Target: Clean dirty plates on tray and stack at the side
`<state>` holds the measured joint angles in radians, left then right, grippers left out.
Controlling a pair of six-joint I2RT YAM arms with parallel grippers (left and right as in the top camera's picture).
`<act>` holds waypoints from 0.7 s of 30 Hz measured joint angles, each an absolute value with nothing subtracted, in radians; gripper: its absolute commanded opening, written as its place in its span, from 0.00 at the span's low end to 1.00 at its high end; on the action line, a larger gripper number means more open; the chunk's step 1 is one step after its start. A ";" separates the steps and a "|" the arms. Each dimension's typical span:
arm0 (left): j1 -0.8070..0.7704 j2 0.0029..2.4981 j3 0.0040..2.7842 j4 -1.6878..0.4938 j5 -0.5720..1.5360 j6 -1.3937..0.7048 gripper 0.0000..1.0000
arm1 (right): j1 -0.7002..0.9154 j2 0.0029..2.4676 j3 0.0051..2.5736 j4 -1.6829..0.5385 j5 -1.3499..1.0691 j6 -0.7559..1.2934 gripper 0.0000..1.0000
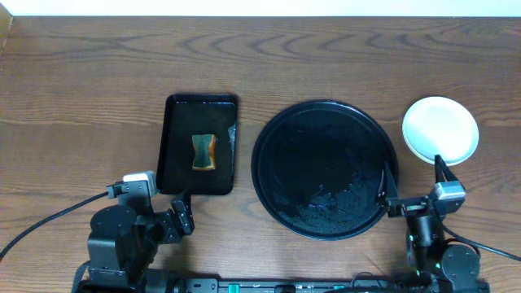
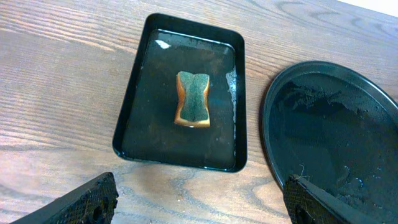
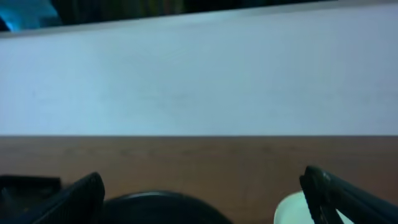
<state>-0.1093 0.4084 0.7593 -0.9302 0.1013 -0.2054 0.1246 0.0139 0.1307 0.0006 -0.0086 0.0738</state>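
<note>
My left gripper (image 2: 200, 190) and right gripper (image 3: 202, 186) gape at the front edge of the wood table (image 1: 81, 81); white wall (image 3: 199, 81) beyond.

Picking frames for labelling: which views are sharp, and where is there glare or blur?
Overhead: sharp, evenly lit, wet glints on the round tray. Left wrist: crisp on the sponge, a bright glint in the rectangular tray. Right wrist: soft throughout, the plate edge smeared.
</note>
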 measured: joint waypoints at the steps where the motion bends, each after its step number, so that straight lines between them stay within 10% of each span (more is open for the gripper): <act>1: -0.109 0.408 0.759 -0.931 0.101 -0.205 0.87 | 0.125 0.012 0.098 0.036 -0.002 0.074 0.99; 21: -0.109 0.408 0.759 -0.931 0.101 -0.205 0.87 | 0.124 0.012 0.007 -0.070 0.018 -0.016 0.99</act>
<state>-0.1093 0.4084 0.7593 -0.9306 0.1013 -0.2054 0.1238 0.0124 0.0071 -0.0696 0.0177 -0.0162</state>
